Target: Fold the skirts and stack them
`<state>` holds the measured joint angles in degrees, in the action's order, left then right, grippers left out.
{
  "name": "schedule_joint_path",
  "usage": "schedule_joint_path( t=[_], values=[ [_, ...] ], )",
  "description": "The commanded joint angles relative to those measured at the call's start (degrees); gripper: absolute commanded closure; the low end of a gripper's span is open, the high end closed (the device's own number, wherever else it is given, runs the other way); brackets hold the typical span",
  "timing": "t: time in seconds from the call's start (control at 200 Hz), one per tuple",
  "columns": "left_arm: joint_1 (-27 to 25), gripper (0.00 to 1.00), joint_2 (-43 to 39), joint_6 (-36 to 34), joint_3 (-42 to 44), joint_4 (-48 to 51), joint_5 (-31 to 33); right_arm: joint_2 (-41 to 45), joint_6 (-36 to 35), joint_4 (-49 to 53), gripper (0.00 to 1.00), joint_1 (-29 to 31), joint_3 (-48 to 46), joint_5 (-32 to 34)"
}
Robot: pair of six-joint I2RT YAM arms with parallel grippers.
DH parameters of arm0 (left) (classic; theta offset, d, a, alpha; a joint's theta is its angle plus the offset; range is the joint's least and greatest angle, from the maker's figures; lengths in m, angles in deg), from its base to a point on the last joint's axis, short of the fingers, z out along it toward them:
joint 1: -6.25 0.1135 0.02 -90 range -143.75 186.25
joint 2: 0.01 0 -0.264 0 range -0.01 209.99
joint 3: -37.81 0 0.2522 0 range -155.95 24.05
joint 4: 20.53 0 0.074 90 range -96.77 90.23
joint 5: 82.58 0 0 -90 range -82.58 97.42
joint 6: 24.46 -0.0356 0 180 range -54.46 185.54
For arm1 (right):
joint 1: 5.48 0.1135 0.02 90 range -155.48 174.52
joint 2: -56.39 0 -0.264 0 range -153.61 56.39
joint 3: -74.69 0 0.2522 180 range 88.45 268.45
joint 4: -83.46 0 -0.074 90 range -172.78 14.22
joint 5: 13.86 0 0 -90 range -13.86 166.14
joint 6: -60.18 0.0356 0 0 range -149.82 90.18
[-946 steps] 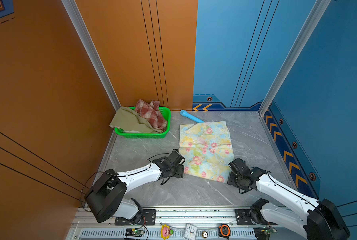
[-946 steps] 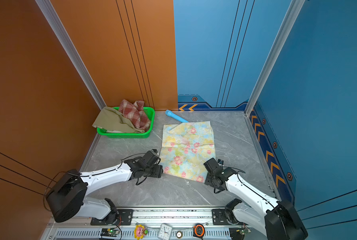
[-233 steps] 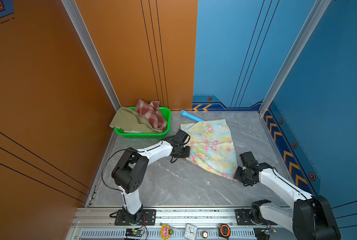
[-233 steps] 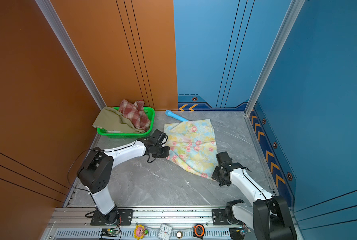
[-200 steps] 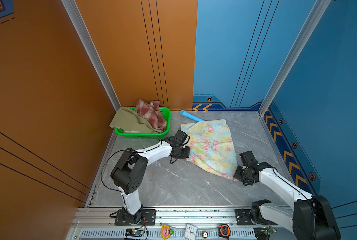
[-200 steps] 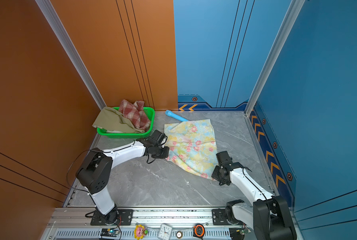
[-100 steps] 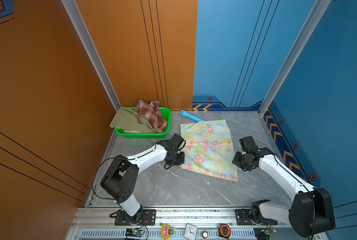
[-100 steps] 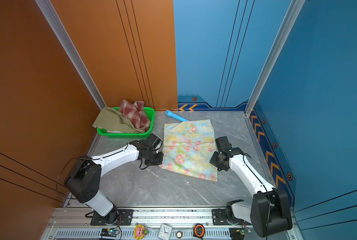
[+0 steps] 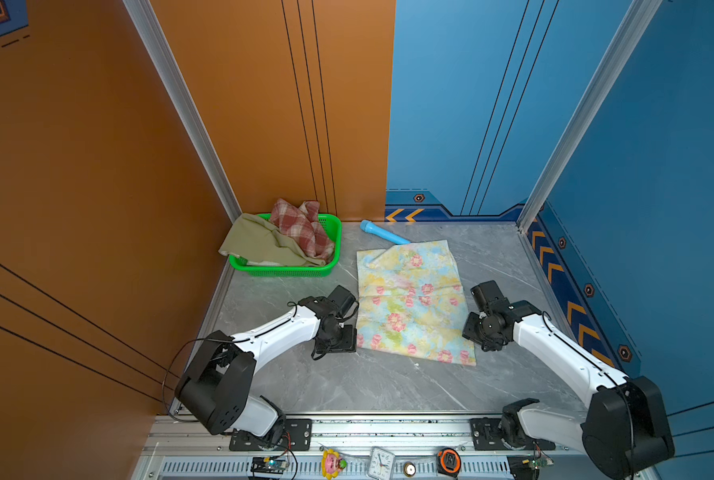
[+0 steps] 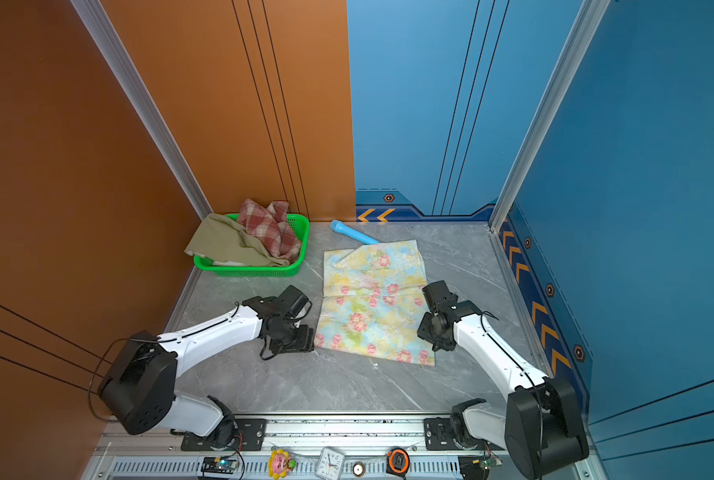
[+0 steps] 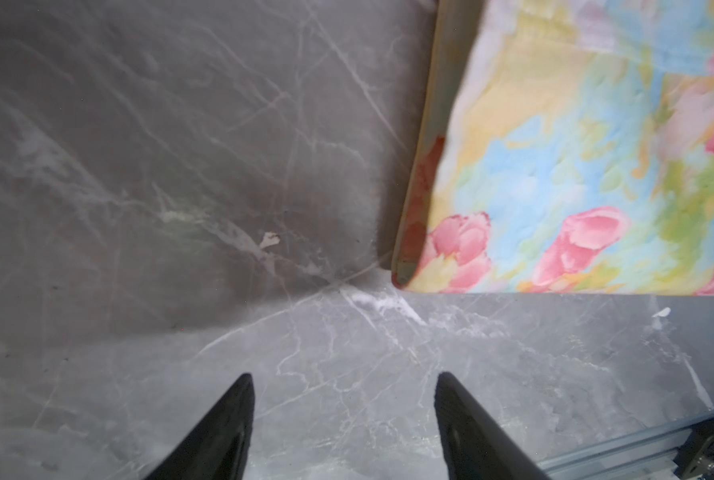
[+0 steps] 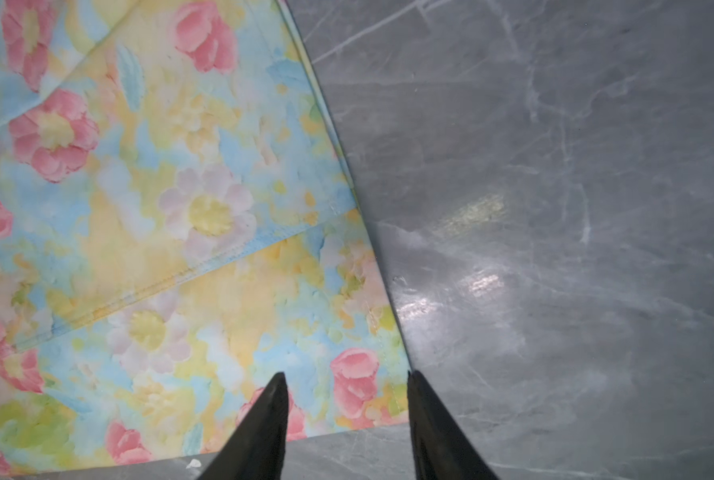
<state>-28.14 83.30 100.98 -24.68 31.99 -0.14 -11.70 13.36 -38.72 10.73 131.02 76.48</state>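
a: grey veined tabletop (image 9: 338, 386), orange wall (image 9: 97, 166) on the left, blue wall (image 9: 637, 166) on the right. what sits nearest?

b: the left tool (image 11: 342, 376). its two black fingers (image 11: 222, 424) are spread apart over bare stone with nothing between them. the near left corner of the floral skirt (image 9: 409, 303) lies just beside it.

a: and the right tool (image 12: 347, 374)?

b: spread as well. one finger hangs over the skirt's near right corner, the other right at the cloth's side edge. the cloth is not pinched. whether the tips touch it, i cannot tell.

a: how does that skirt lie?

b: flat on the middle of the tabletop, between the two arms. it's pastel blue and yellow with pink flowers, creased across.

a: farther back?

b: a light-blue tube (image 9: 382, 235), one end going under the skirt's far edge. left of it, against the orange wall, is a green basket (image 9: 288, 272) holding the plaid skirt (image 9: 301, 226) and the olive skirt (image 9: 259, 243). both are crumpled, and the olive one droops over the basket's left rim.
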Motion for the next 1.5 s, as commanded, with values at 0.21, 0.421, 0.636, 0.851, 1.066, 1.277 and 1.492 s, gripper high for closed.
schedule_joint_path(
  t=[0.21, 0.421, 0.636, 0.851, 1.066, 1.277, 1.492],
  values=[
    [-0.58, 0.34, 3.90, 1.96, 0.74, -11.67, -1.36, 7.16, 5.64, -0.08, 0.53, 2.25, -7.36, 3.52],
    [-0.21, 0.36, 5.80, 1.52, 0.62, -13.09, -0.82, 9.62, 8.66, -1.61, 0.53, 2.51, -11.20, 3.09],
    [-0.56, 0.41, 5.83, 3.84, 1.78, -15.54, -1.71, 11.04, 9.98, -2.19, 0.54, 2.60, -13.51, 2.42],
    [-2.91, 0.46, 4.17, 6.69, 3.88, -16.08, -0.60, 11.22, 10.43, -2.57, 0.56, 2.69, -14.86, 2.21],
    [-4.26, 0.50, 3.51, 7.95, 7.06, -16.88, 1.94, 10.88, 9.69, -3.09, 0.58, 2.70, -15.27, 2.38],
    [-4.48, 0.62, 7.40, 7.08, 6.04, -18.51, 3.92, 9.40, 9.34, -4.98, 0.59, 2.69, -16.37, 1.17],
    [-3.94, 1.00, 7.99, 5.96, 3.96, -18.56, 6.11, 6.86, 8.50, -6.72, 0.60, 2.69, -16.34, 0.02]
  ],
)
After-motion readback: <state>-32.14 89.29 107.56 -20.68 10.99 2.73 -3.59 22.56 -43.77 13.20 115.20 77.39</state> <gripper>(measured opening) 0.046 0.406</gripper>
